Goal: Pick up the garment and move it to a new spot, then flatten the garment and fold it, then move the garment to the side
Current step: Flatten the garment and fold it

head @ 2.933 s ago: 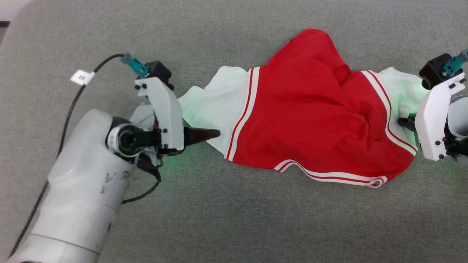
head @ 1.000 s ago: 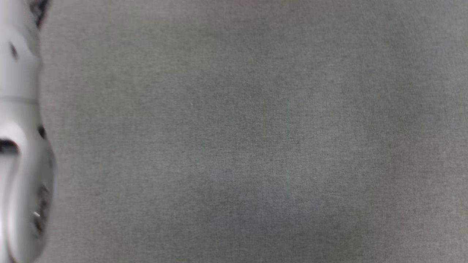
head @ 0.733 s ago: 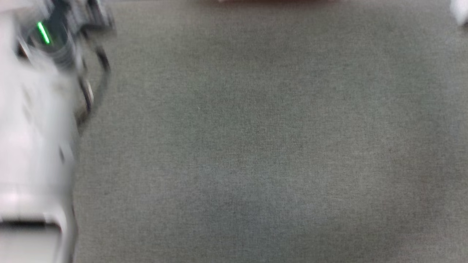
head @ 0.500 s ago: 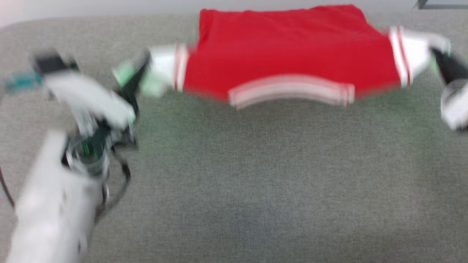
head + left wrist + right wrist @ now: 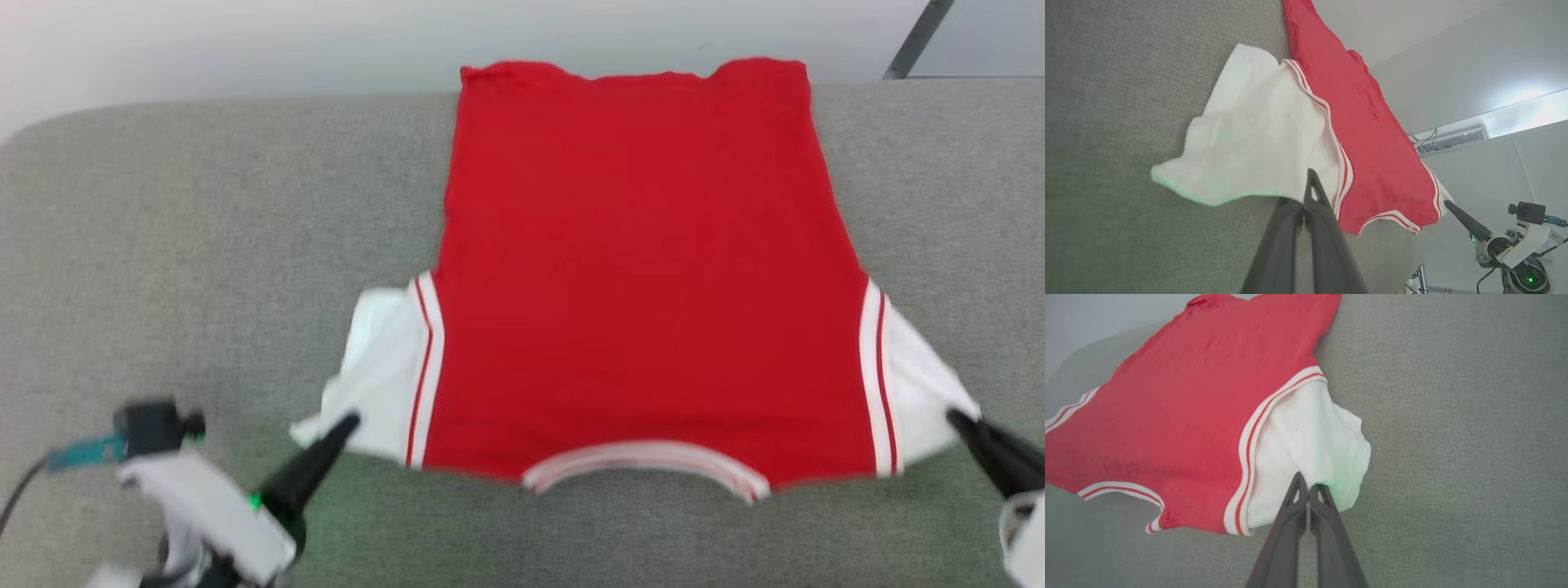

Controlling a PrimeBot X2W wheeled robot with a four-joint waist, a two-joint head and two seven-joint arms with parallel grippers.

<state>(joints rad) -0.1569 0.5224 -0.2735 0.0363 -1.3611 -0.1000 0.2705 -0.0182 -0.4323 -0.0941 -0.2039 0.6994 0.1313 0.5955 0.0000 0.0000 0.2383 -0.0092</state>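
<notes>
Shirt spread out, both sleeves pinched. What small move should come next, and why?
Probably draw both tools slightly toward the robot before releasing. The left tool and right tool are shut on the sleeves of the garment, whose near end is held up off the surface, and its hem seems to overhang the far edge of the grey surface.

No writing, label, brand or number can be read anywhere, not even on the garment (image 5: pixel 637 269).

A grey woven-fabric surface (image 5: pixel 204 245) with a rounded far corner, red jersey T-shirt (image 5: pixel 645 269) stretched out over it with its near part held up by the sleeves, plain side up, hem at the surface's far edge, striped collar towards its near edge, white sleeves either side.
</notes>
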